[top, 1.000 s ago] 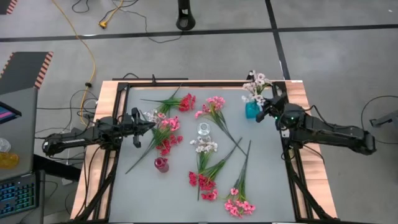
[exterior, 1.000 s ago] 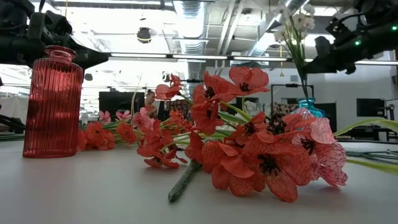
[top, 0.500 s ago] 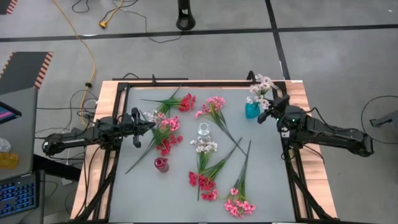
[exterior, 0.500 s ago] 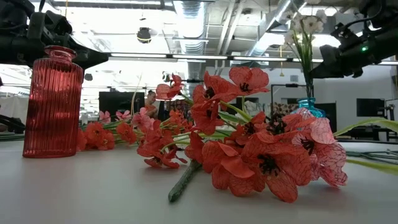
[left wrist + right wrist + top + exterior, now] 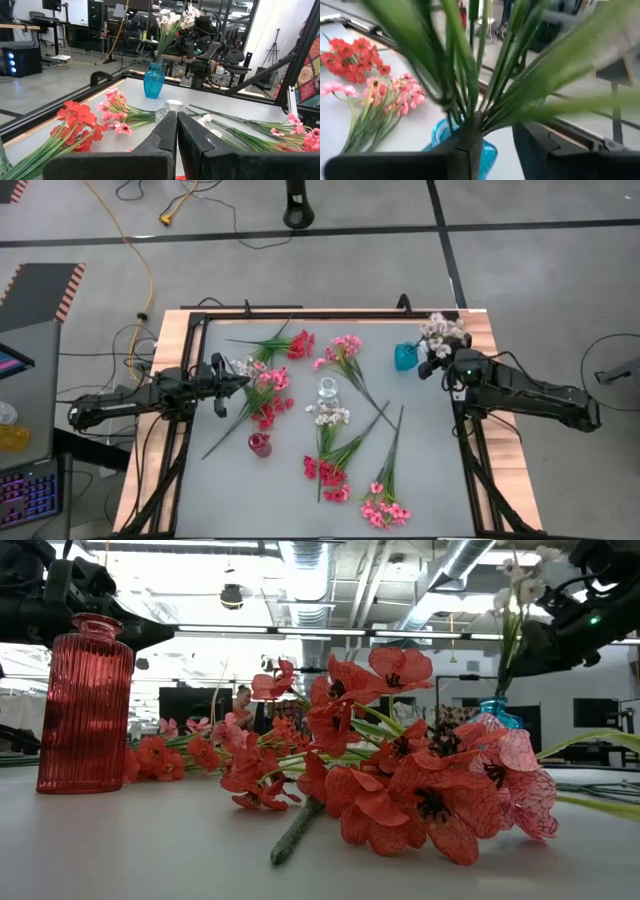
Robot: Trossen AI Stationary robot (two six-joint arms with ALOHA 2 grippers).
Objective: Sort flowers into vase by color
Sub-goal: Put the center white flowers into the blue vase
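A white sprig [image 5: 441, 332] stands with its stems in the blue vase [image 5: 404, 358] at the table's far right and leans toward the right edge. My right gripper [image 5: 497, 145] is open just right of the vase, its fingers on either side of the stems above the vase's mouth. Red [image 5: 300, 343], pink [image 5: 345, 345] and white [image 5: 328, 415] flowers lie loose on the grey table. A red vase [image 5: 259, 444] and a clear vase [image 5: 327, 388] stand among them. At the left edge my left gripper [image 5: 243, 380] hangs shut over a pink sprig [image 5: 270, 395], holding nothing. My right gripper has the white sprig's stems [image 5: 472, 117] against the tip of one finger [image 5: 465, 145], just above the blue vase's mouth. The other finger [image 5: 540, 145] stands apart from them. The fingers come from the table's right, slanting down. The sprig's foot stays in the vase.
A black frame rail [image 5: 330, 314] runs around the grey table top. More loose sprigs lie near the front: red ones [image 5: 325, 472] and pink ones [image 5: 383, 510]. Bare table lies at the front left.
The white sprig's blossoms have swung from above the vase toward the table's right edge, while its foot has stayed in the blue vase. My right gripper has drawn a little toward the right edge along with them and tipped downward.
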